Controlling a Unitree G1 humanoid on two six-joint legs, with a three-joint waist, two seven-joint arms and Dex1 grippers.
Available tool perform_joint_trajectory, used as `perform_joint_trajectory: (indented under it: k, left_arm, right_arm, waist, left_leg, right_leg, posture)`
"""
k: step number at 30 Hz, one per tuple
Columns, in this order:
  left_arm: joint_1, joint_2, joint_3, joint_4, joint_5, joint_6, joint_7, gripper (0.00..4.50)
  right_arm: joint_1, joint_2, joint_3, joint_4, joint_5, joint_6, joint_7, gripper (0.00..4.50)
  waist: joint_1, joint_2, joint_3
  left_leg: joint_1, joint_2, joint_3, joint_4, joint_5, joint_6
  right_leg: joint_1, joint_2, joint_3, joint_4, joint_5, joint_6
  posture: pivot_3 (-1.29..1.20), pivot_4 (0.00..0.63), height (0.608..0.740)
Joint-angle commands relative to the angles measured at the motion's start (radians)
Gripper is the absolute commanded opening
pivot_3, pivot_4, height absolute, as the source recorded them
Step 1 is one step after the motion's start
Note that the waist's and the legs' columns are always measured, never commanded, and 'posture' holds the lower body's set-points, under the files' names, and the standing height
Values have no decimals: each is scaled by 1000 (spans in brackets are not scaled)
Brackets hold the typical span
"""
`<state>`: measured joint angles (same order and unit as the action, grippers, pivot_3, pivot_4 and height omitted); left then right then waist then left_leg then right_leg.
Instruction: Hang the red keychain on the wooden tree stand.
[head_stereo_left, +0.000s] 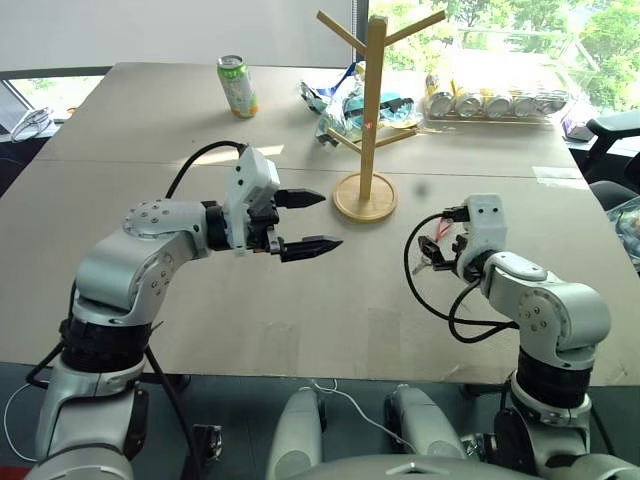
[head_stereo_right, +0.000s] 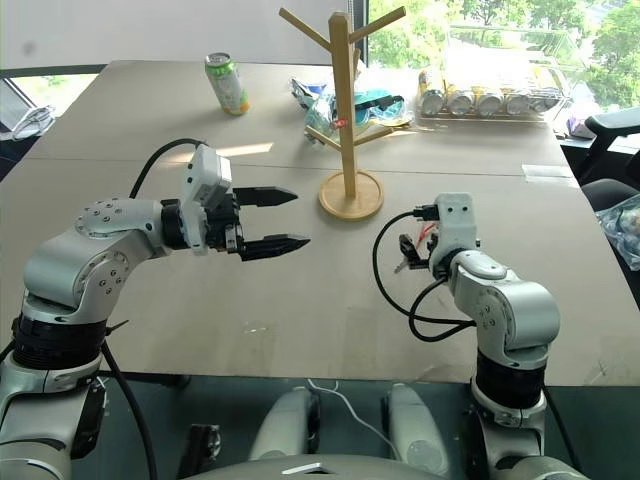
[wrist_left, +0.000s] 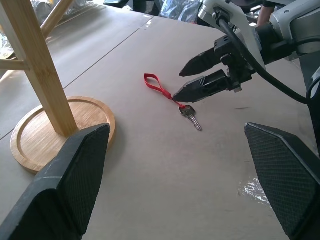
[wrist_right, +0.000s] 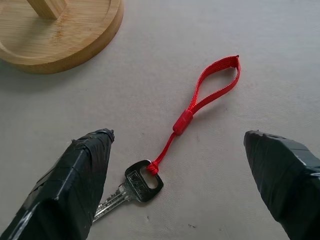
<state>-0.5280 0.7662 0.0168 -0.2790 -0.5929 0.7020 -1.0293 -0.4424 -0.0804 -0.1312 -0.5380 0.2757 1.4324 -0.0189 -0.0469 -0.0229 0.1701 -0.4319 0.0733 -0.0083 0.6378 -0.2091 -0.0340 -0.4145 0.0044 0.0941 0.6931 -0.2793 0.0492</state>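
The red keychain (wrist_right: 209, 91) lies flat on the table, its silver key (wrist_right: 136, 187) at one end. My right gripper (wrist_right: 178, 134) hovers just above it, open, one finger on each side of the strap and nothing between them. From the left wrist view the keychain (wrist_left: 161, 88) lies beside that gripper's fingertips (wrist_left: 192, 91). The wooden tree stand (head_stereo_left: 371, 110) is upright on its round base (head_stereo_left: 365, 199), a little beyond the keychain. My left gripper (head_stereo_left: 331, 220) is open and empty, held in the air and pointing sideways toward the stand.
A green drink can (head_stereo_left: 237, 85) stands at the back left of the table. Crumpled bags (head_stereo_left: 345, 103) lie behind the stand, and a clear tray of cans (head_stereo_left: 495, 103) sits at the back right. A chair (head_stereo_left: 612, 135) is past the table's right edge.
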Motion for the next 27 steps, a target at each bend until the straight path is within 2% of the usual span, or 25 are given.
perform_joint_trajectory:
  k: [1,14,15,17,21,22,24,27]
  left_arm:
    - [-30,8,8,-2,-6,-14,-13,4431]
    - [-32,17,16,-6,-4,-12,-21,4431]
    - [-34,16,15,-4,-3,-13,-21,4500]
    - [-37,14,12,-1,-2,-14,-20,4500]
    - [-36,13,13,-3,-4,-12,-21,4500]
    - [-37,14,13,-4,-5,-11,-22,4500]
    - [-40,13,15,-3,-12,-3,-21,4500]
    - [-43,11,18,1,-14,-1,-21,4500]
  right_arm:
    - [-19,15,5,23,-27,-47,-18,4500]
    - [-18,21,32,156,-97,-170,-37,4500]
    - [-18,22,33,165,-101,-180,-38,3951]
    - [-17,22,40,177,-108,-194,-36,3326]
    - [-8,17,62,180,-121,-205,-26,1309]
    - [-7,14,67,181,-123,-206,-24,987]
    - [-3,11,77,181,-123,-205,-17,55]
    - [-1,8,90,185,-124,-209,-9,55]
  waist:
    - [2,0,0]
    - [2,0,0]
    - [2,0,0]
    - [2,0,0]
    - [-1,0,0]
    - [-1,0,0]
    - [-1,0,0]
    - [0,0,0]
  left_leg:
    - [0,0,0,0,0,0]
    - [0,0,0,0,0,0]
    - [0,0,0,0,0,0]
    - [0,0,0,0,0,0]
    - [0,0,0,0,0,0]
    - [0,0,0,0,0,0]
    - [0,0,0,0,0,0]
    - [0,0,0,0,0,0]
  right_leg:
    - [0,0,0,0,0,0]
    - [0,0,0,0,0,0]
    - [0,0,0,0,0,0]
    - [0,0,0,0,0,0]
    - [0,0,0,0,0,0]
    - [0,0,0,0,0,0]
    - [0,0,0,0,0,0]
    - [0,0,0,0,0,0]
  posture:
    - [0,150,732]
    - [0,150,732]
    - [0,150,732]
    - [0,150,732]
    - [0,150,732]
    - [0,150,732]
    - [0,150,732]
    - [0,150,732]
